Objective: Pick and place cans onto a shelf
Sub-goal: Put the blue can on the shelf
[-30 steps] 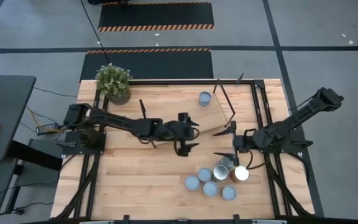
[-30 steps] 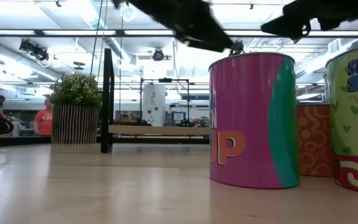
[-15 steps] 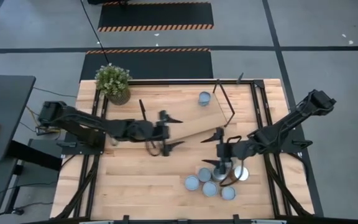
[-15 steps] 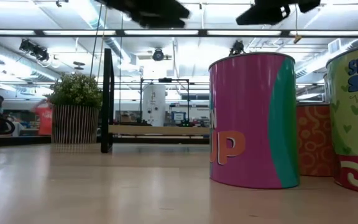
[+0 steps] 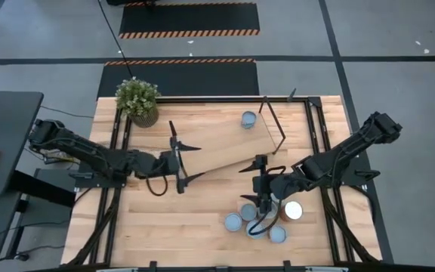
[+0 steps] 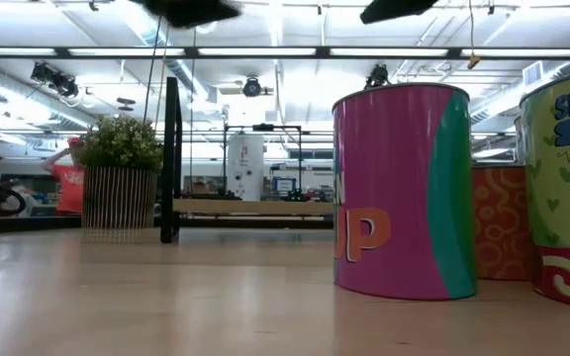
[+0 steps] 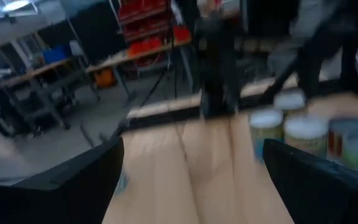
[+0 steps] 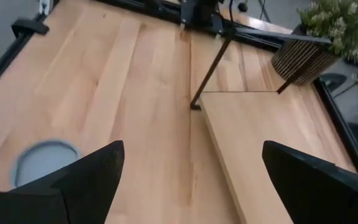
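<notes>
Several cans with pale round tops point(image 5: 256, 229) stand in a cluster near the table's near right; one is white-topped point(image 5: 294, 210). In the low view a pink and teal can point(image 6: 404, 193) stands closest. One more can point(image 5: 248, 119) stands on the shelf point(image 5: 217, 143), a light-wood board with black end frames. My right gripper point(image 5: 249, 182) is open and empty, in the air over the far left side of the cluster; its wrist view shows one can top point(image 8: 42, 162). My left gripper point(image 5: 187, 161) is open and empty, over the shelf's left end.
A potted green plant point(image 5: 138, 100) stands at the far left corner, beside the shelf's left frame point(image 5: 172, 133). Black rails run along the table's left and right sides point(image 5: 327, 151). Bare wood lies in the near left part point(image 5: 165, 227). A person shows far behind point(image 6: 67, 183).
My left gripper has drawn back toward the table's left edge, from the table's middle to the shelf's left end, staying open. My right gripper has gone toward the table's left, to the cluster's far left side, staying open. The cans have not moved.
</notes>
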Controlling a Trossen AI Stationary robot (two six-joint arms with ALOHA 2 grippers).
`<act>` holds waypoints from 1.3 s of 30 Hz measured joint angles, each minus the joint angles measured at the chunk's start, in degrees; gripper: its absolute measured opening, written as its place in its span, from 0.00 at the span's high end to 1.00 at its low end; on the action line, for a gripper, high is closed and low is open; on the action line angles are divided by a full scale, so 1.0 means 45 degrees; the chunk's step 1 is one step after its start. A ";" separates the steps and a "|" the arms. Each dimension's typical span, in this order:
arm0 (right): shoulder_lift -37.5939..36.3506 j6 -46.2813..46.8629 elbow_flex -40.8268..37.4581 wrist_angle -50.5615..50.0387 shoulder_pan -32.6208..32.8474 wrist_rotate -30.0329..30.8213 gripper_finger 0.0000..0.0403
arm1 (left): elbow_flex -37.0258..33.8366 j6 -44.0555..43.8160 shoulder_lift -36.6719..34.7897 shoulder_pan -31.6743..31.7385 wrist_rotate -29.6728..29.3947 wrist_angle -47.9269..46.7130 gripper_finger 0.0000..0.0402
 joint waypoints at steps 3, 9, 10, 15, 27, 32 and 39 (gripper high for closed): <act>-0.0204 0.0878 -0.0023 -0.1298 0.0043 -0.0085 0.03 | -0.0346 0.0169 -0.0317 -0.0364 -0.0222 0.0814 0.03; -0.0359 0.3251 0.0025 -0.3060 0.0266 -0.0396 0.03 | -0.1525 0.0984 -0.1213 -0.1203 -0.0892 0.2221 0.03; -0.0430 0.3629 0.0000 -0.3571 0.0348 -0.0440 0.04 | -0.1617 0.1011 -0.1231 -0.1214 -0.0926 0.2607 0.03; -0.0627 0.4914 -0.0023 -0.4678 0.0450 -0.1146 0.05 | -0.2274 0.0321 -0.1399 -0.1272 -0.1208 0.3015 0.03; -0.0480 0.7029 -0.0012 -0.6541 0.0431 -0.2688 0.05 | -0.4152 0.1299 -0.1829 -0.1971 -0.1836 0.6671 0.03; 0.0225 0.6582 0.0111 -0.5533 0.0526 -0.2924 0.05 | -0.4155 0.1156 -0.1862 -0.1986 -0.2009 0.6505 0.03; 0.2311 0.5244 0.2181 -0.6542 0.0803 -0.2979 0.05 | -0.4153 0.0758 -0.1831 -0.1986 -0.2107 0.6430 0.03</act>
